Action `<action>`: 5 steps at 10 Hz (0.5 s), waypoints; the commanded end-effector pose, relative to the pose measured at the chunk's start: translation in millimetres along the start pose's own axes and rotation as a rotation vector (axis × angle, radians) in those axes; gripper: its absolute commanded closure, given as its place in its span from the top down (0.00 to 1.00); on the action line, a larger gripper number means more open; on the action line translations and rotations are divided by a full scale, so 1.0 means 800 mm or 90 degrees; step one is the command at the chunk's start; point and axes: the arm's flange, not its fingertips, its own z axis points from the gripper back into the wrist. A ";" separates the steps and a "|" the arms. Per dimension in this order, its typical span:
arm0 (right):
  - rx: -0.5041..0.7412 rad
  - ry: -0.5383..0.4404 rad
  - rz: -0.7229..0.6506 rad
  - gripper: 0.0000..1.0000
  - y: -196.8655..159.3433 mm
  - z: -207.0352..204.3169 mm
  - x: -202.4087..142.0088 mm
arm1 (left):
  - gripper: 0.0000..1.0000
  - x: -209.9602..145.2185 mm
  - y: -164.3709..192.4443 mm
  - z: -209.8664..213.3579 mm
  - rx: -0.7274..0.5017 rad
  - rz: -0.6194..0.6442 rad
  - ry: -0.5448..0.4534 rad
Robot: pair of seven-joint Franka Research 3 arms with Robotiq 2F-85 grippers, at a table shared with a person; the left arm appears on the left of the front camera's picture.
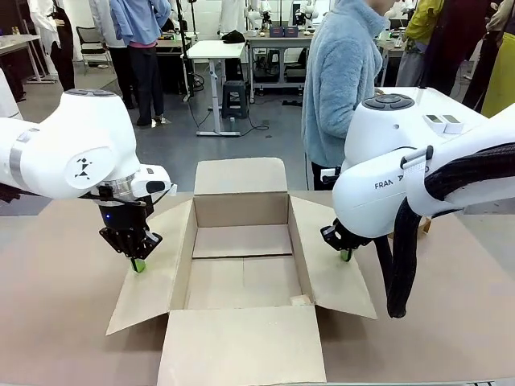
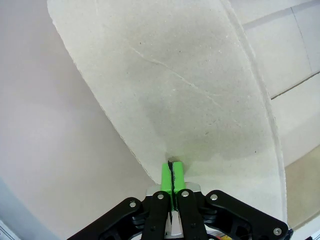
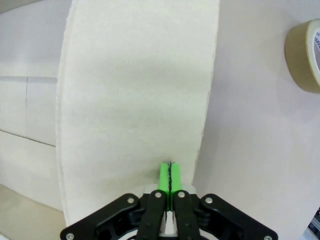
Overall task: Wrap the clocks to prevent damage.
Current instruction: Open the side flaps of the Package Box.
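A tan surface (image 1: 48, 322) in a busy workroom carries an open cardboard box (image 1: 241, 241). The left claw (image 1: 138, 264), fully closed and empty, touches the box's left flap (image 1: 149, 293). The right claw (image 1: 346, 255), also closed and empty, touches the right flap (image 1: 334, 281). A tape roll (image 3: 304, 55) lies right of that flap. Where the clocks are cannot be told.

Open cardboard box (image 1: 241, 211), flaps spread, on the table (image 1: 56, 322); tape roll (image 3: 303, 55) nearby
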 end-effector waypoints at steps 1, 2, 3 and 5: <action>-0.002 0.000 -0.006 0.01 -0.002 -0.001 0.000 | 0.00 -0.001 0.000 0.000 0.003 -0.002 0.001; -0.002 0.000 -0.006 0.01 -0.002 -0.001 0.000 | 0.00 -0.001 0.000 0.000 0.003 -0.002 0.001; -0.002 0.000 -0.006 0.01 -0.002 -0.001 0.000 | 0.00 -0.001 0.000 0.000 0.003 -0.002 0.001; -0.002 0.000 -0.006 0.01 -0.002 -0.001 0.000 | 0.00 -0.001 0.000 0.000 0.003 -0.002 0.001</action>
